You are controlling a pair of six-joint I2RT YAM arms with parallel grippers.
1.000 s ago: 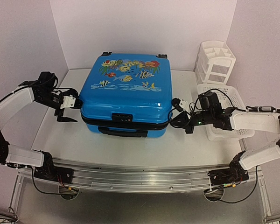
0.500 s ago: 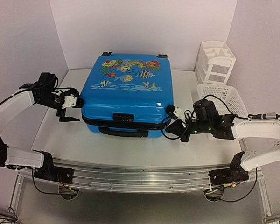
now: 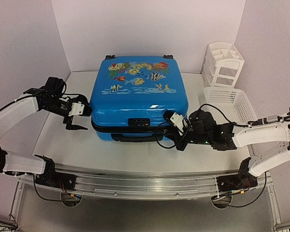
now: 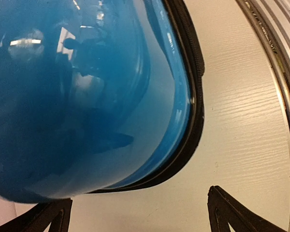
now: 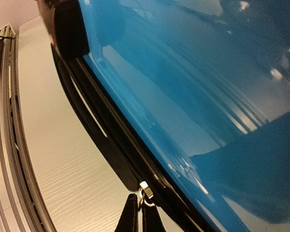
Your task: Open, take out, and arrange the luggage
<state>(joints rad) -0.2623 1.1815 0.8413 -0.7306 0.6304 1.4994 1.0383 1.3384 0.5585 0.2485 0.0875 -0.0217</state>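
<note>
Right fingers [image 5: 130, 217] pinch the luggage [image 3: 137, 92] by its zipper pull [image 5: 145, 189] to unzip it. Left fingers [image 4: 227, 212] spread wide, empty, at its corner, probably steadying it.

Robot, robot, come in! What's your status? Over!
Left claw open by luggage's left corner. Right claw shut on zipper pull. Luggage closed, lying flat. Nothing on top of it.

Bright even light — soft shadows, glare on the luggage [image 4: 87, 96]
</note>
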